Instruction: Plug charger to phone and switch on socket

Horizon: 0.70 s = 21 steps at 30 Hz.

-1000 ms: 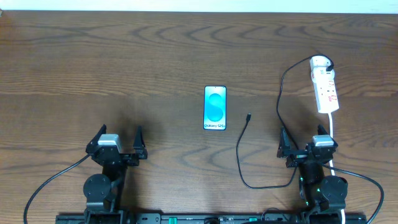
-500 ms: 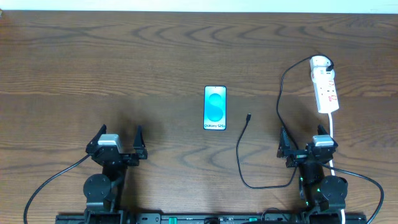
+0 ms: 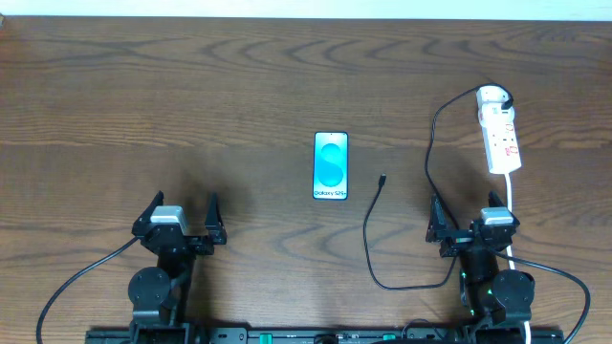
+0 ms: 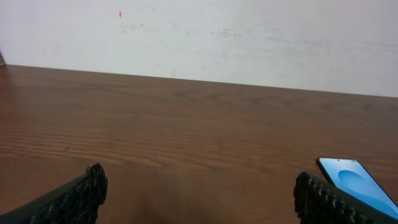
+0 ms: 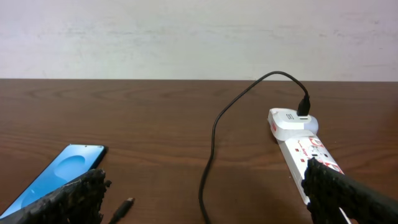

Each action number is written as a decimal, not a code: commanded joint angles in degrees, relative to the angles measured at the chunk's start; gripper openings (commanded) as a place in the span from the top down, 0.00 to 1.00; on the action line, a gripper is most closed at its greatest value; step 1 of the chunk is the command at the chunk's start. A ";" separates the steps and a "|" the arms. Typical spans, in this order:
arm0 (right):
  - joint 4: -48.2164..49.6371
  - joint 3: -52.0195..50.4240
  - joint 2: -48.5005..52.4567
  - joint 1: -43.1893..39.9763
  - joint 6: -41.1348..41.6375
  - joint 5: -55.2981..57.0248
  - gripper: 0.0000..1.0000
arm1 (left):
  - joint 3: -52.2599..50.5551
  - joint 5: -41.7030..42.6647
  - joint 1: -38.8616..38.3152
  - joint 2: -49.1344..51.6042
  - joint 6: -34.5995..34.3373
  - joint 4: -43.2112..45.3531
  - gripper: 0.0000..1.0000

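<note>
Listing from tableside. Phone [image 3: 331,165]: screen up, lit, mid-table [image 3: 191,96], bottom edge toward the arms, so prob. the port faced them. Charger [image 3: 366,229]: plug seated in the socket's far end; tip lay free just right of the phone's lower corner, not touching. Socket [image 3: 500,134]: far right, switches up, ahead of the R arm. L gripper [image 3: 182,212] & R gripper [image 3: 467,218]: fingers spread wide, nothing held, at the near edge. Obstructions: none betw. tip & phone. Cable slack & white cord [image 3: 513,205] ran close by the R gripper, so a snag risk, I judged.
</note>
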 commanded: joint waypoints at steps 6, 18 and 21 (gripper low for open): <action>-0.24 -0.13 -0.31 -0.35 -0.66 0.26 0.01 | -0.63 12.33 0.24 0.00 -2.27 4.83 0.02; -0.24 -0.13 -0.31 -0.35 -0.66 0.26 0.01 | 4.72 11.30 0.26 1.73 -5.03 17.33 0.02; -0.24 -0.13 -0.31 -0.35 -0.66 0.26 0.01 | 10.47 11.28 0.26 6.62 -5.01 15.34 0.02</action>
